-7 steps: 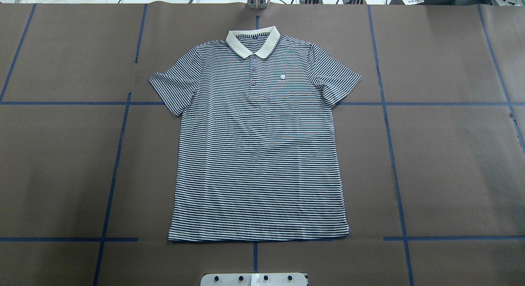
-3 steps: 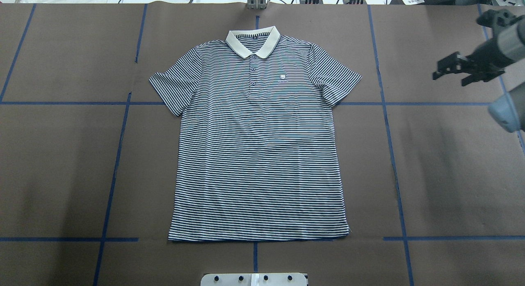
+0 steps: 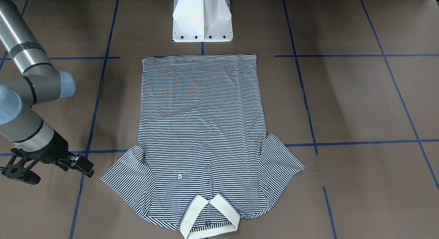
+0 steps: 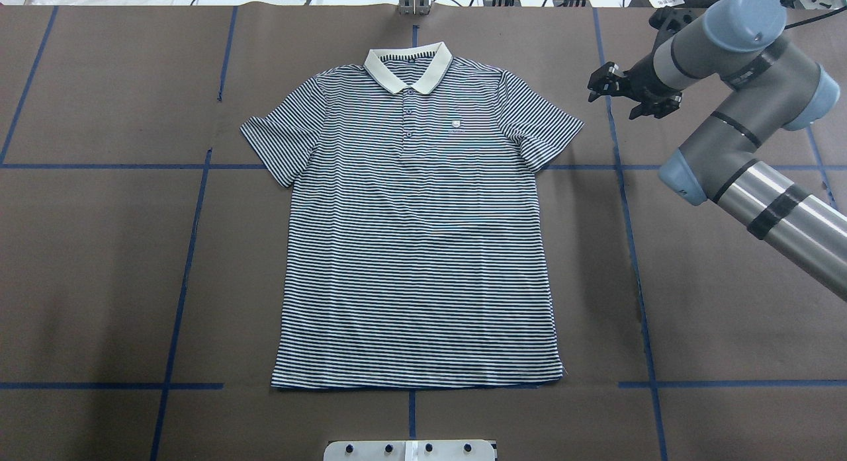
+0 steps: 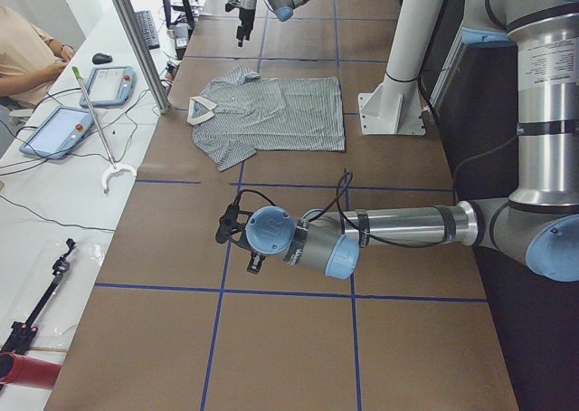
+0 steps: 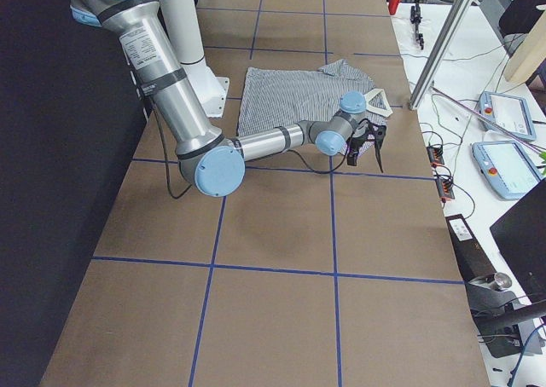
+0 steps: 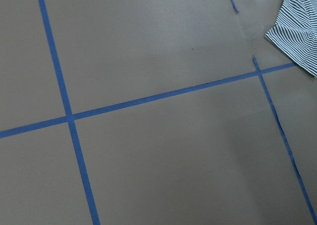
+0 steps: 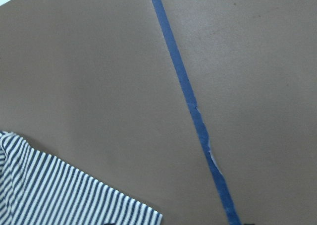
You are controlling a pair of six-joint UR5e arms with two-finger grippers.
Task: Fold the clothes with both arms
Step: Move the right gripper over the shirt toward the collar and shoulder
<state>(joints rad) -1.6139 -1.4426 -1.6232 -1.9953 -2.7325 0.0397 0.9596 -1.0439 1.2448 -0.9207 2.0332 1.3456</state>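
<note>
Brown table (image 4: 99, 84), marked off with blue tape lines (image 4: 188, 249), carries one striped polo shirt (image 4: 417, 236) at its middle. The shirt lies flat and face up, fully spread. Its cream collar (image 4: 407, 67) points to the table's far edge and its hem (image 4: 417, 380) lies along the edge nearest the robot's white base (image 3: 202, 16). No fold has been made, and both sleeves lie out to the sides. Change noted: a second ago no arm showed in the overhead view. Shortly after, the right gripper (image 4: 619, 98) appeared near the table's right end. It now hangs just beside the sleeve (image 4: 546, 127) on that side, toward the far edge, over bare table and apart from the cloth. Its fingers are spread and hold nothing. The right wrist view confirms a sleeve edge low in its picture with bare table around it. The left gripper (image 5: 237, 243) shows only in the left side view, over bare table toward the left end, well apart from the shirt. Its fingers are spread. Assessment: the task is at its approach step, the right arm leading. A first grasp at that sleeve or shoulder looks likely, while the left arm stays away.
</note>
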